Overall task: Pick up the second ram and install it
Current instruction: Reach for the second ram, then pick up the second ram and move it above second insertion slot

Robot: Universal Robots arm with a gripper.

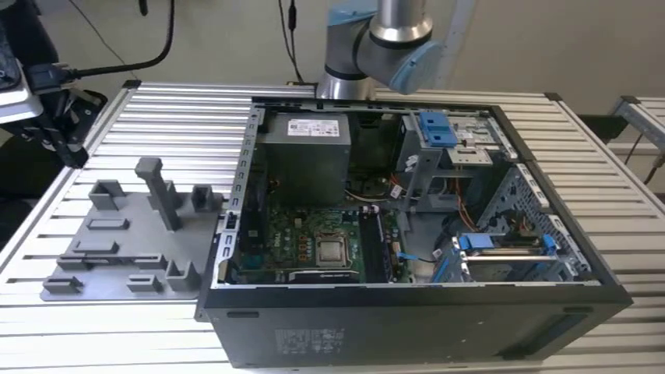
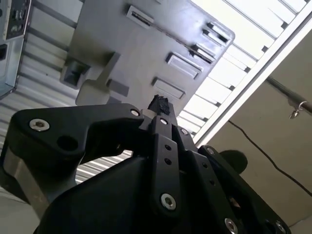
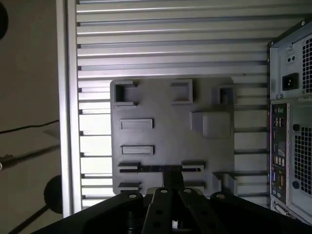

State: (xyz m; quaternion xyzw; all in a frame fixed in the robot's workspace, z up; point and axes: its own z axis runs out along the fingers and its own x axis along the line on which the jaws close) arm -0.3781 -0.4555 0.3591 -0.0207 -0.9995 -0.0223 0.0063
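Note:
My gripper point(image 3: 171, 181) hangs high above the grey fixture tray point(image 3: 165, 136), fingers pressed together with nothing visible between them. In the second wrist view the gripper point(image 2: 159, 104) tapers to one dark tip over the same tray point(image 2: 141, 53). Just past the fingertips a thin dark strip point(image 3: 155, 168) runs between two low brackets on the tray. I cannot tell whether that strip is the second ram on edge or an empty groove. In the exterior view the tray point(image 1: 114, 241) lies at the exterior view's left of the open computer case point(image 1: 416, 319).
Inside the case are the motherboard point(image 1: 311, 241) with its long black slots point(image 1: 382, 241), a power supply point(image 1: 307, 156) and blue drive brackets point(image 1: 437, 128). The case's rear panel point(image 3: 292, 146) borders the tray. The arm's shoulder point(image 1: 379, 47) rises behind the case. The slatted table's edge point(image 3: 63, 122) lies beyond the tray.

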